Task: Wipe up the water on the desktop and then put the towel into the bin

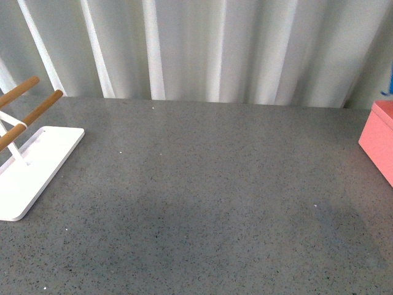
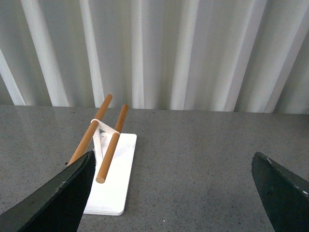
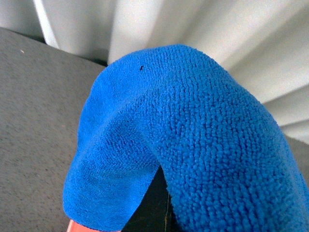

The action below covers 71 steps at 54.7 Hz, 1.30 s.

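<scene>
Worktop (image 1: 202, 184): dark grey, speckled, slightly glossy; it fills the front view, with pleated white curtains (image 1: 202, 49) hanging behind its far edge.
Water: a fainter, darker patch (image 1: 334, 230) shows on the worktop toward the near right corner; whether it is wet or only shadow I cannot tell.
Bin (image 1: 379, 144): salmon-pink, straight-walled, at the right edge of the worktop toward the far side, cut off by the front view's border. A small pink strip (image 3: 79, 226) under the towel in the right wrist view may be its rim, but too little shows to be sure.
Towel (image 3: 193, 145): bright blue microfibre, draped in a hump that fills most of the right wrist view, directly in front of that camera, with worktop and curtain behind it. Only a bit of it shows in the front view, at the right edge just above the bin.
Rack (image 1: 27, 169): flat white base with two wooden bars (image 2: 108, 145) on a white support, standing at the left edge of the worktop.
Left gripper (image 2: 174, 193): its dark fingers (image 2: 58, 198) stand wide apart with nothing between them, above the worktop and facing the rack and curtains.
Right gripper: hidden by the towel; only a dark sliver (image 3: 157, 203) shows beneath the cloth, so I cannot tell whether the jaws are apart or clamped.
</scene>
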Available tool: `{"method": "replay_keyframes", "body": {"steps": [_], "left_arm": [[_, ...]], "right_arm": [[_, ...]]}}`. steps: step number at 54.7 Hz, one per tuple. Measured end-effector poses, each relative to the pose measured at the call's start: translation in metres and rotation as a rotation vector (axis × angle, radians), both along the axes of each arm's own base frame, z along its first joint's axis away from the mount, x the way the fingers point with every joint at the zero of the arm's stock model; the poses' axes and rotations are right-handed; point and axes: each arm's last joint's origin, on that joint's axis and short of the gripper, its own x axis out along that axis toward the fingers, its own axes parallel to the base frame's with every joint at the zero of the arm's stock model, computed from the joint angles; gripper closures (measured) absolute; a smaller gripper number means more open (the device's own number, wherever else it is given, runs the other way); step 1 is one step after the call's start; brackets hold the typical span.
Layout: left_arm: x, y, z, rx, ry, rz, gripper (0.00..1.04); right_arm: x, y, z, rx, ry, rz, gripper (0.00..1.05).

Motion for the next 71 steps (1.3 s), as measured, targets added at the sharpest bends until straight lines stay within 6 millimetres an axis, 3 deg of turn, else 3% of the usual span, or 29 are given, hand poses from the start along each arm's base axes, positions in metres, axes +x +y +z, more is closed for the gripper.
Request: {"method": "replay_keyframes", "body": {"steps": [10, 25, 33, 45, 58, 65, 71], "left_arm": [[0.000, 0.000, 0.000, 0.000, 0.000, 0.000, 0.07], [0.000, 0.000, 0.000, 0.000, 0.000, 0.000, 0.07], [0.000, 0.000, 0.000, 0.000, 0.000, 0.000, 0.07], [0.000, 0.000, 0.000, 0.000, 0.000, 0.000, 0.07], [0.000, 0.000, 0.000, 0.000, 0.000, 0.000, 0.07], [0.000, 0.000, 0.000, 0.000, 0.000, 0.000, 0.07], [0.000, 0.000, 0.000, 0.000, 0.000, 0.000, 0.07]], "right_arm": [[0.001, -0.032, -0.045, 0.035, 0.116, -0.073, 1.01], [0.004, -0.062, -0.115, 0.123, 0.288, -0.183, 1.01], [0.001, -0.074, -0.143, 0.169, 0.396, -0.262, 1.00], [-0.011, -0.084, -0.171, 0.228, 0.504, -0.315, 0.66], [-0.014, -0.083, -0.174, 0.237, 0.529, -0.316, 0.32], [-0.014, -0.082, -0.174, 0.238, 0.545, -0.317, 0.06], [-0.013, -0.081, -0.162, 0.237, 0.547, -0.306, 0.07]]}}
